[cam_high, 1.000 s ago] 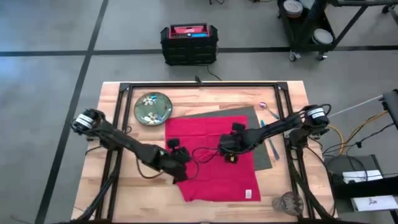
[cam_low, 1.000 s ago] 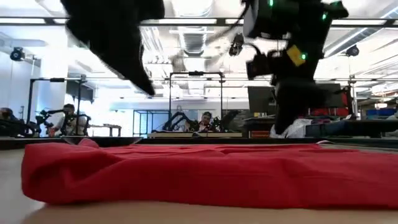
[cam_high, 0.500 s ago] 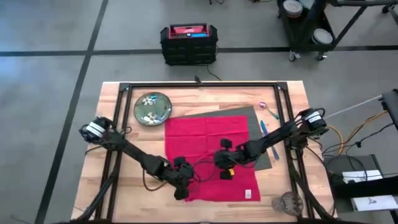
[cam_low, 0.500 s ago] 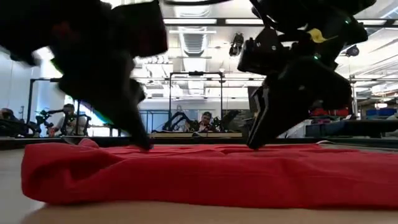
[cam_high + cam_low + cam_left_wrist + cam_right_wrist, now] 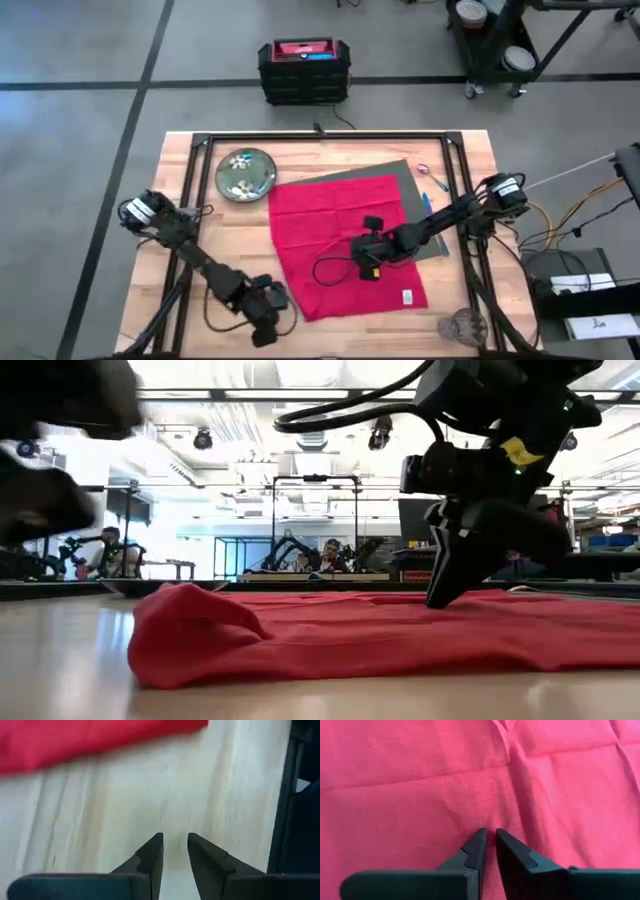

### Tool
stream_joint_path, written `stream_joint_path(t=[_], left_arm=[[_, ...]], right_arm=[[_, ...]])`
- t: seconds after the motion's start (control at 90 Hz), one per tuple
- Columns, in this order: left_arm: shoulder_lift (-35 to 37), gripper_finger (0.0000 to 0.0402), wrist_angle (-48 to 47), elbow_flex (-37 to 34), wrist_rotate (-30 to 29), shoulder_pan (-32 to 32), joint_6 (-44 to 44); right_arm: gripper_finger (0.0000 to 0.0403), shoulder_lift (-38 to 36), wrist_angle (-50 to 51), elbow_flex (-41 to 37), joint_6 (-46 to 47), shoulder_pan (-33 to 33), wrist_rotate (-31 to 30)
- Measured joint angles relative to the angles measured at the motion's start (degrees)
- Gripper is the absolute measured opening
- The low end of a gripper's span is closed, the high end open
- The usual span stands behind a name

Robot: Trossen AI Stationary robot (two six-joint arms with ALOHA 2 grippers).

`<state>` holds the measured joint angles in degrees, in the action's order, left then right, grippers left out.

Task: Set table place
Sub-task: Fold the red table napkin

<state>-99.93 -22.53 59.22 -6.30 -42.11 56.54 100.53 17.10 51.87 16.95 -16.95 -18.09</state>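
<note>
**Napkin spread at mid-counter**

Across the counter (image 5: 200,210) lay a dark grey placemat (image 5: 402,176), mostly covered by the red napkin (image 5: 335,225), which was spread crooked at the middle. Near the napkin's middle, the right end effector (image 5: 488,840) pressed down on the cloth, fingers almost together. Left of the napkin's near corner, the left end effector (image 5: 174,845) hovered over bare wood, narrowly parted and empty. At far left sat the green plate (image 5: 245,173).
</note>
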Motion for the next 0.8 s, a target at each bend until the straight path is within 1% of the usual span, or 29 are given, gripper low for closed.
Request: stream_joint_path(t=[0.067, 0.122, 0.222, 0.244, 0.278, 0.322, 0.411, 0.5, 0.589, 0.622, 0.8], left_arm=[[1.11, 0.0076, 0.51, 0.09, -4.45, -0.43, 1.28], [1.77, 0.0076, 0.50, 0.81, -10.92, -0.64, 0.59], [2.07, 0.0076, 4.44, 1.89, -24.86, -0.10, -3.71], [2.04, 0.0076, 5.92, 1.90, -26.67, 0.23, -5.19], [1.74, 0.0076, 8.31, 1.88, -27.85, 1.02, -8.11], [0.85, 0.0076, 11.54, 1.88, -26.84, 2.38, -11.49], [-1.66, 0.0076, 13.81, 1.83, -20.44, 4.93, -14.61], [-4.47, 0.0076, 12.68, 1.79, -12.46, 6.17, -14.23], [-6.31, 0.0076, 9.38, 1.73, -6.95, 5.82, -11.86], [-6.52, 0.0076, 8.28, 1.71, -5.99, 5.27, -10.70], [-4.42, 0.0076, 2.42, 1.73, -5.16, 0.81, -4.16]], right_arm=[[0.0029, -0.29, -0.26, 0.46, -0.18, 0.00, 0.17], [0.0030, -0.47, -0.91, 1.15, -0.30, 0.00, 0.16], [0.0035, -0.52, -1.32, 2.07, -0.96, 0.00, 0.16], [0.0036, -0.52, -1.21, 2.22, -1.13, 0.00, 0.12], [0.0038, -0.52, -1.53, 2.37, -1.33, 0.00, 0.13], [0.0040, -0.53, -2.26, 2.45, -1.53, 0.00, 0.13], [0.0044, -0.55, -2.46, 2.45, -1.32, 0.00, 0.10], [0.0049, -0.55, -2.45, 2.36, -1.22, 0.00, 0.09], [0.0054, -0.55, -2.42, 2.25, -1.11, 0.00, 0.09], [0.0056, -0.55, -2.26, 2.21, -1.11, 0.00, 0.09], [0.0063, -0.55, -2.36, 2.21, -1.60, 0.09, 0.09]])
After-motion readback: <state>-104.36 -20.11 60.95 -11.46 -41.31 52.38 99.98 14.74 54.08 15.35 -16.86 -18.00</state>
